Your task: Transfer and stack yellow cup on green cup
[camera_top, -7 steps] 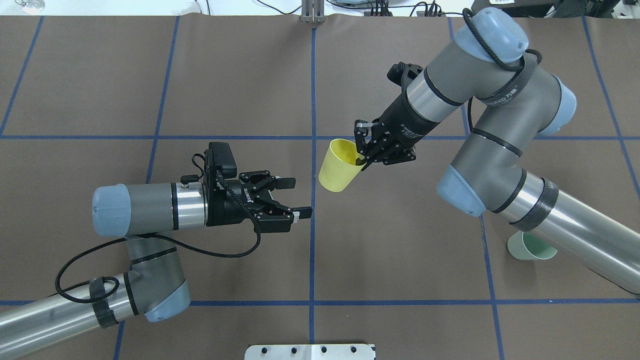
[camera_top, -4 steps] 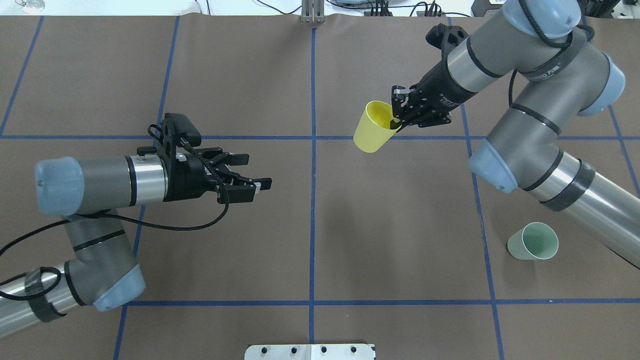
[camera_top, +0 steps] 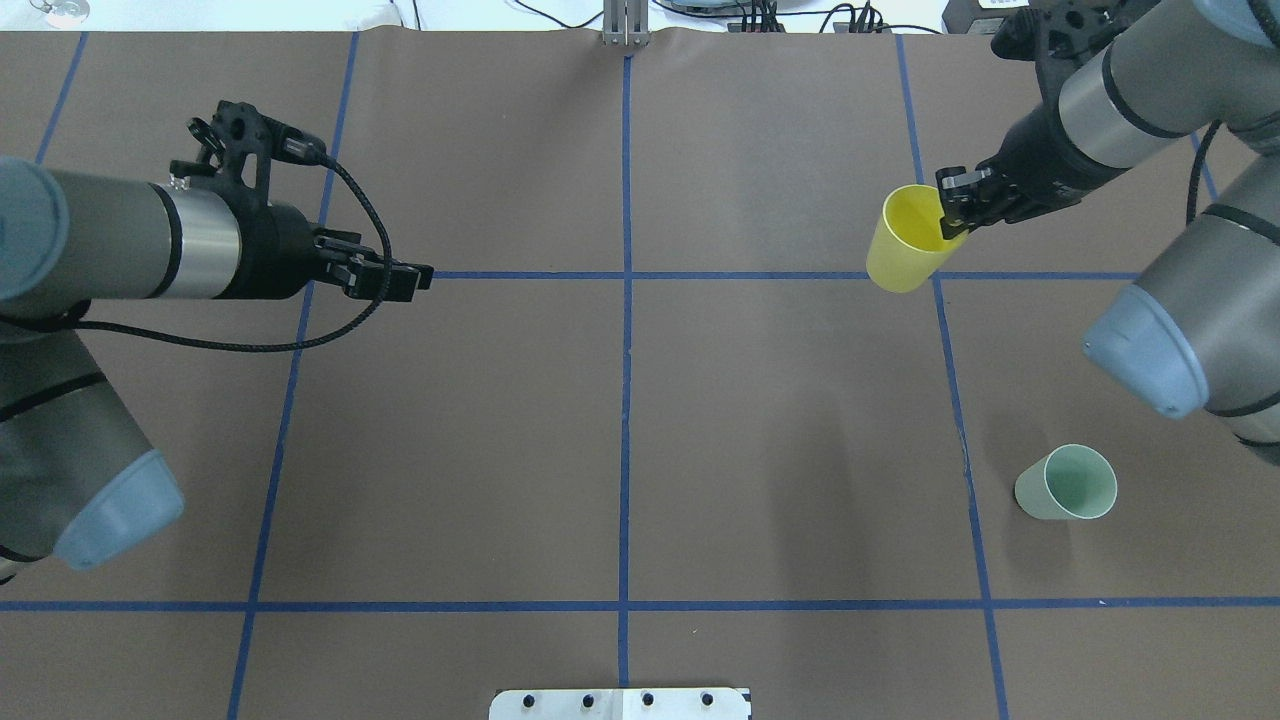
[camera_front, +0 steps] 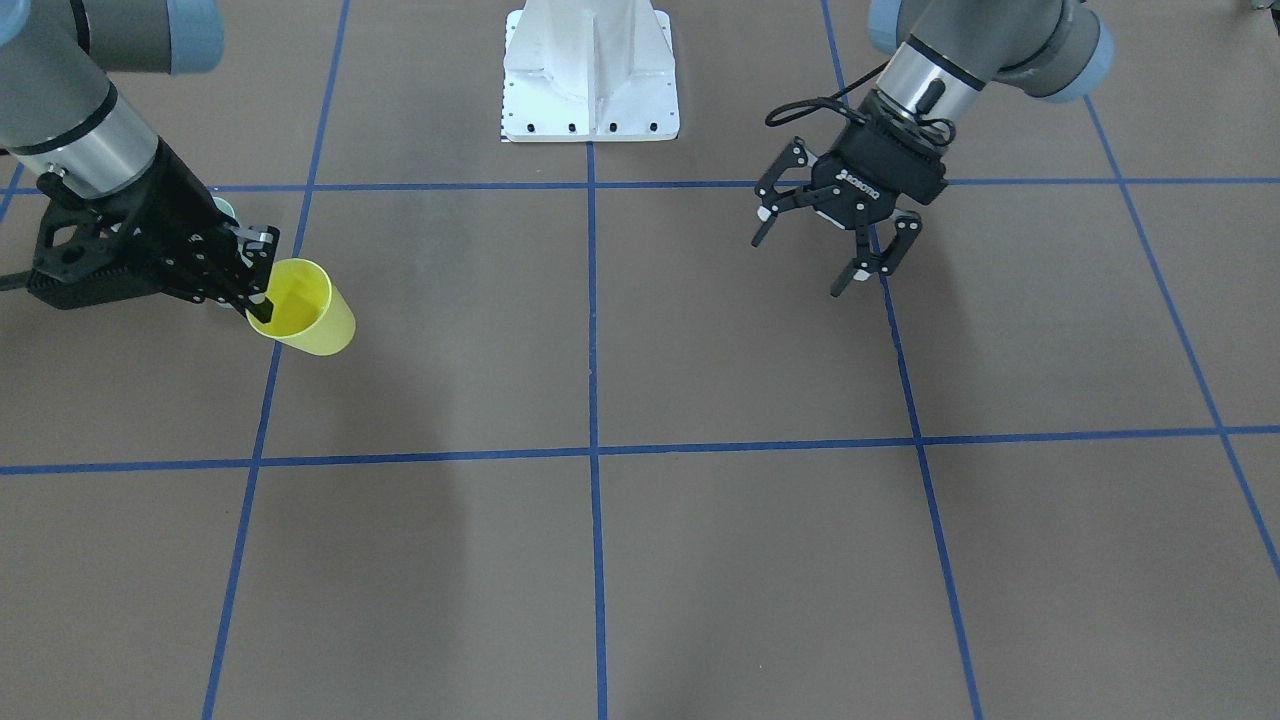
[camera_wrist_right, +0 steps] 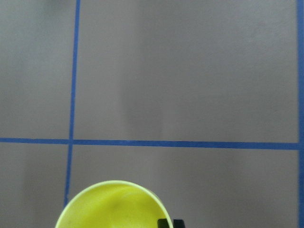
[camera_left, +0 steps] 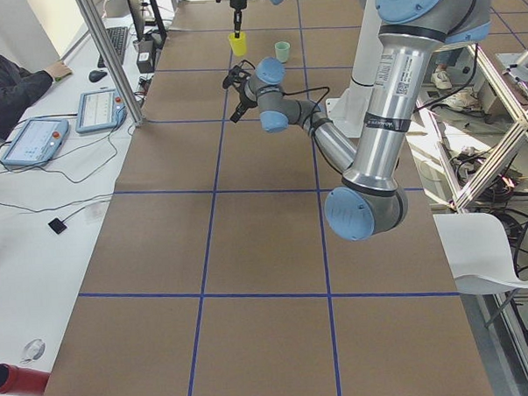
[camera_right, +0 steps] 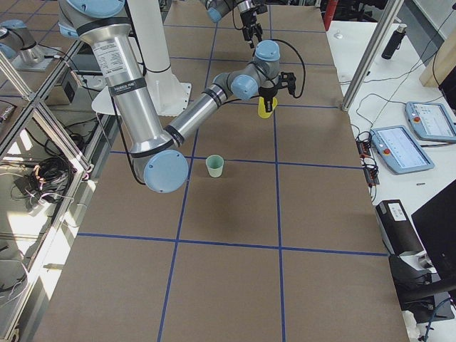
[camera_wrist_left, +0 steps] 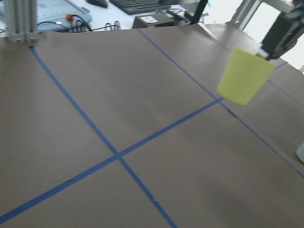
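Nearest the robot in the overhead view, the green cup (camera_top: pixel 1066 483) stands upright and empty on the brown table (camera_top: pixel 780 450), at about 4 o'clock from the table's middle, touching nothing. Farther out, at about 11 o'clock from it and well apart, the yellow cup (camera_top: pixel 908 239) hangs clear of the table, tilted with its mouth up and toward the far edge, and its inside is bare. The right gripper (camera_top: pixel 952 212) is clamped on the rim at the cup's 3 o'clock side, one finger inside the mouth and the other outside the wall, so the cup's body hangs below the fingertips. The right wrist camera shows only the cup's empty yellow interior at its bottom edge, with a dark fingertip at the rim and blue tape lines (camera_wrist_right: pixel 190 143) on the table beyond. The front-facing view hides almost all of the green cup behind the right gripper, but it alone shows the left gripper (camera_front: pixel 797 266) plainly, its fingers spread wide and holding nothing. From overhead that gripper appears edge-on, at about 10 o'clock from the table's middle, so its spread cannot be read there. The left wrist camera shows the yellow cup from the side, off the table, and a sliver of the green cup at its right edge.
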Controlling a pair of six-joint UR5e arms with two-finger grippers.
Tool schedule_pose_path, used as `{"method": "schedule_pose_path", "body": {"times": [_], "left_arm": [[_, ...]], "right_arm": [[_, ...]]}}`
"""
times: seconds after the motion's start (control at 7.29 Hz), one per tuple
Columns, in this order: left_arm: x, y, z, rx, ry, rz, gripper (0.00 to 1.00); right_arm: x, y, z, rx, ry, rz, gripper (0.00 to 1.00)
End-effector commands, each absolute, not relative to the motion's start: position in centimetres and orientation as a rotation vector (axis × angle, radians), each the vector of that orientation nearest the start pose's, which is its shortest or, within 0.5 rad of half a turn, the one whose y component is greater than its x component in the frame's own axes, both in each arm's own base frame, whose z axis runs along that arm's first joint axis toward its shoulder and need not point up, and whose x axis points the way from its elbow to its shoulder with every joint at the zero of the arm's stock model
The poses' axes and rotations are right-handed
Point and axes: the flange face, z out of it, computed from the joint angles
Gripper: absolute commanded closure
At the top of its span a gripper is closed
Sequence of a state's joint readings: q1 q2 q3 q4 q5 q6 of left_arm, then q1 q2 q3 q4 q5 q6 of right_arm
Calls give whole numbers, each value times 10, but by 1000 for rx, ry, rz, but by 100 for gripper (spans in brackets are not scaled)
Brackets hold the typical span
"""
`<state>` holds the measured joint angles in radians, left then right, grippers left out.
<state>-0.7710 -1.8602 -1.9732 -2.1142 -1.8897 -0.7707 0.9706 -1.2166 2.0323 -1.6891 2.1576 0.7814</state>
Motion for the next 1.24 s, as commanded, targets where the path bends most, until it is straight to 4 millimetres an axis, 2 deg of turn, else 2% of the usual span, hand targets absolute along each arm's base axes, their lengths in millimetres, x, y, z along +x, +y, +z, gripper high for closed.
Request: {"method": "schedule_pose_path", "body": {"times": [0.0,0.27,0.55,0.69,0.82,1.1], "left_arm": [[271,-492,280,588,876,258,0],[243,-511,295,579,792,275,0],[233,-519,306,547,801,263,0],[234,-519,308,543,801,263,0],[233,-520,309,541,801,262,0],[222,-525,310,546,795,242,0]], "right_arm": [[-208,-450,291,148,-745,-130,100],[-180,-420,340,113,-692,-200,100],[-177,-406,382,23,-656,-187,100],[-178,-407,390,-1,-648,-183,100],[-193,-404,397,-23,-642,-207,100],[-209,-402,410,-62,-628,-228,100]]}}
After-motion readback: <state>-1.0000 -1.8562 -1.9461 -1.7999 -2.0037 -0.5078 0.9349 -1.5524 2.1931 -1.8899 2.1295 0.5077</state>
